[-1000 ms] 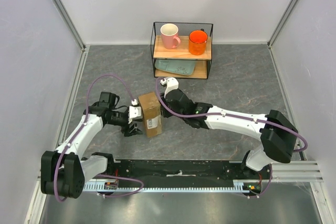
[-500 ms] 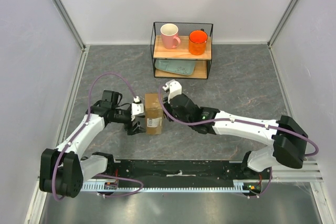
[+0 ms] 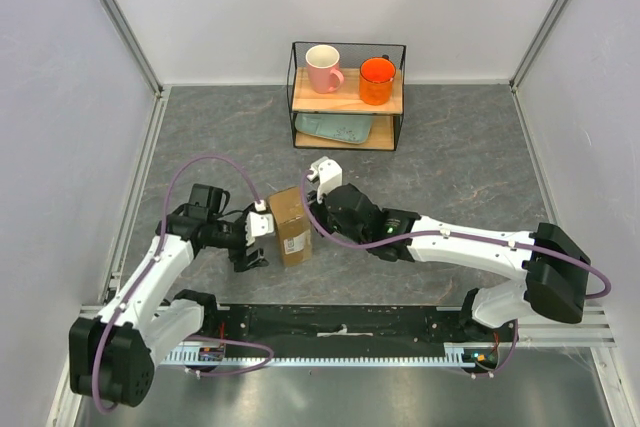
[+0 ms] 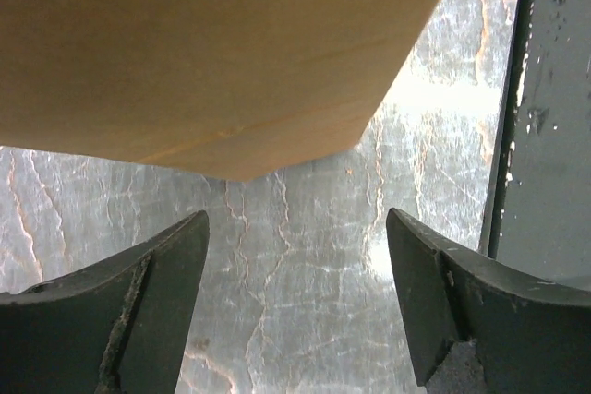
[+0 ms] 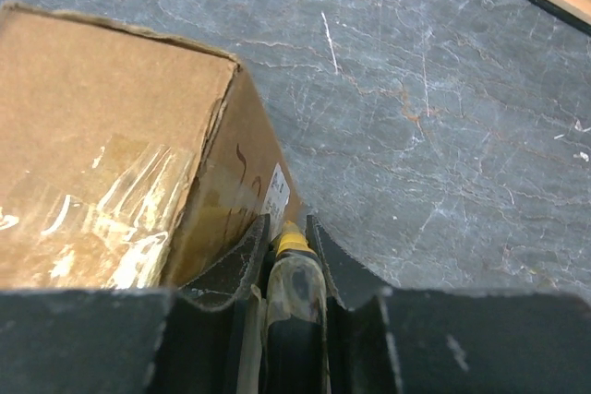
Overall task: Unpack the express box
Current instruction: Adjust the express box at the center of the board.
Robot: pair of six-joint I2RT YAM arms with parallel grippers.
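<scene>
The express box [image 3: 289, 224], brown cardboard with a white label, sits on the grey table between the two arms. My left gripper [image 3: 250, 252] is open and empty just left of the box; in the left wrist view the box [image 4: 212, 53] fills the top, above the parted fingers [image 4: 138, 311]. My right gripper [image 3: 312, 209] is shut on the yellow utility knife [image 5: 294, 274], whose tip sits against the box's right side [image 5: 111, 154] near the label [image 5: 275, 193].
A black wire shelf [image 3: 347, 97] stands at the back with a pink mug [image 3: 323, 68] and an orange mug [image 3: 377, 80] on its upper level and a pale green tray [image 3: 335, 128] on its lower level. White walls enclose the table.
The box has turned and shifted slightly, its far end now tilted left. My left gripper has opened wider. The right gripper with the knife has stayed at the box's right side.
</scene>
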